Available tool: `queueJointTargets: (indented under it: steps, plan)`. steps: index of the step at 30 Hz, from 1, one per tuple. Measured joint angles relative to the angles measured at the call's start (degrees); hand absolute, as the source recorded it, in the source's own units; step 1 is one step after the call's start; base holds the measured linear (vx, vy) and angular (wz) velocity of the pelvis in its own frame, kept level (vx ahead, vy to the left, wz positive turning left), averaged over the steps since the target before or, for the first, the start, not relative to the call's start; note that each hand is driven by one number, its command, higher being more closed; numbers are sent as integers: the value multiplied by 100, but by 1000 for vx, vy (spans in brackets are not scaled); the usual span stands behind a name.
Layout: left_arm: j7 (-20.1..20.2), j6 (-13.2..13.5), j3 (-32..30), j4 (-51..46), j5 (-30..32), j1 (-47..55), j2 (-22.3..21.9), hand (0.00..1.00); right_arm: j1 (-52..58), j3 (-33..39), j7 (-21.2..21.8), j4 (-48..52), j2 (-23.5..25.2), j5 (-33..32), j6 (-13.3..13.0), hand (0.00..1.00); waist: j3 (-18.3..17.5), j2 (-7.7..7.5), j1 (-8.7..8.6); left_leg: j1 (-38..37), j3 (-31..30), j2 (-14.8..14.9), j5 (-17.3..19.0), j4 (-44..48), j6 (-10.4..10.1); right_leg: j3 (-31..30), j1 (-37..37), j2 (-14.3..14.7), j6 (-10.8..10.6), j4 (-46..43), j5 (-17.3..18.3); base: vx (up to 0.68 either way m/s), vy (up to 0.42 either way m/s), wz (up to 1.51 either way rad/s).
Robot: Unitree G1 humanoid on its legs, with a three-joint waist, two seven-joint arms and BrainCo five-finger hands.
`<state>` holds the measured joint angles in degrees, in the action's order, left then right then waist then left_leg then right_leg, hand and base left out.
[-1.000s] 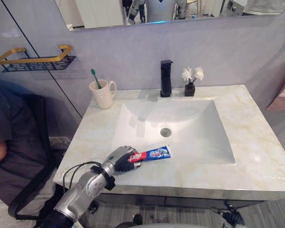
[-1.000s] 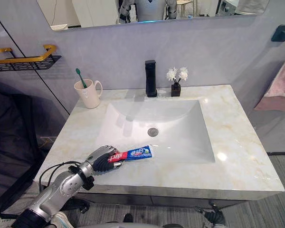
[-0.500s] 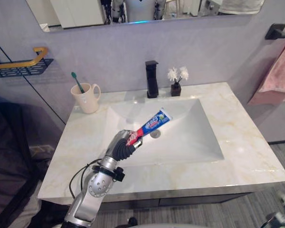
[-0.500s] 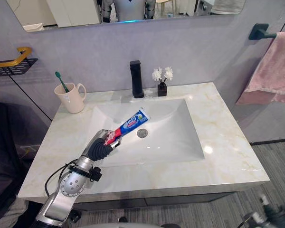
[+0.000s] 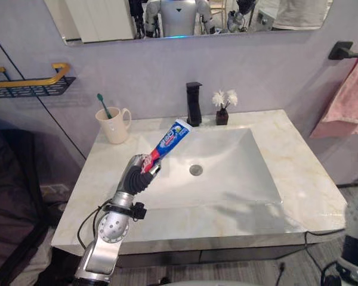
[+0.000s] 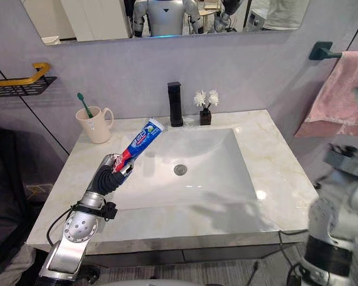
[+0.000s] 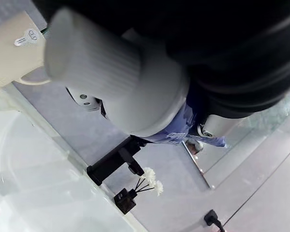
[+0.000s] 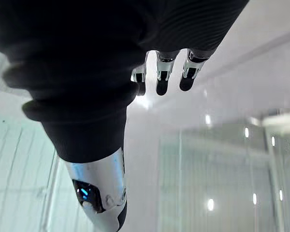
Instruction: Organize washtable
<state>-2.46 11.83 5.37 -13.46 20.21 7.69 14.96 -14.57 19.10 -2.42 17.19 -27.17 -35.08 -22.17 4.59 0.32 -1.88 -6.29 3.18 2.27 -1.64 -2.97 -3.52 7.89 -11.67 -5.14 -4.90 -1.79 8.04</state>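
My left hand is shut on the red end of a blue-and-red toothpaste tube. It holds the tube tilted up over the left edge of the white sink basin; the tube's blue body shows past the hand in the left wrist view. A cream cup with a green toothbrush stands at the back left of the marble counter. My right arm is raised beside the counter's right side. My right hand has relaxed fingers and holds nothing.
A black faucet and a small dark vase of white flowers stand behind the basin. A pink towel hangs on the right wall. A gold-edged black shelf is on the left wall.
My left hand has lifted the toothpaste tube off the counter's front edge and carried it up and back toward the cup. My right arm has come into view at the right. The camera has shifted.
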Motion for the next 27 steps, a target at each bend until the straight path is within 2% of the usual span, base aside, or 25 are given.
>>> queueJointTargets:
  steps: [1,4,7,10,22,27]
  plan:
    - [0,0,16,0,-5,-19,1,100,-67,-302,84,0,-11,-39,33,0,-1,-1,19,0,-4,-7,-1,0,1,3,-2,-5,0,-1,0,-21,-4,6]
    - [-38,-1,101,-1,-133,-306,1,100,-127,-1414,492,-43,54,-52,402,0,0,0,172,65,-155,-75,-61,-9,57,171,-16,-68,0,-7,0,-14,1,22]
    - [-158,-2,142,-25,-153,-470,1,100,-144,-1922,648,-307,332,-87,630,0,0,0,278,68,-187,-123,-79,-19,80,244,-33,-115,-1,-10,0,-10,8,14]
    - [-202,-2,212,-123,-146,-479,0,100,-145,-2314,763,-568,630,-130,890,0,2,-1,286,69,-247,-160,-119,-74,128,314,-38,-161,-2,-15,0,-24,4,12]
    - [-377,-14,717,-174,-131,-509,-99,100,-144,-3256,885,-1032,1437,-283,1139,0,50,-59,271,54,-383,-300,-282,-243,229,463,-16,-289,-55,-56,-8,-47,5,6]
    - [-378,-16,1144,-173,-20,-740,-158,100,-151,-3693,898,-1351,1682,-386,1249,0,62,-74,273,88,-392,-335,-313,-253,261,469,19,-321,-89,-56,-29,-41,4,1]
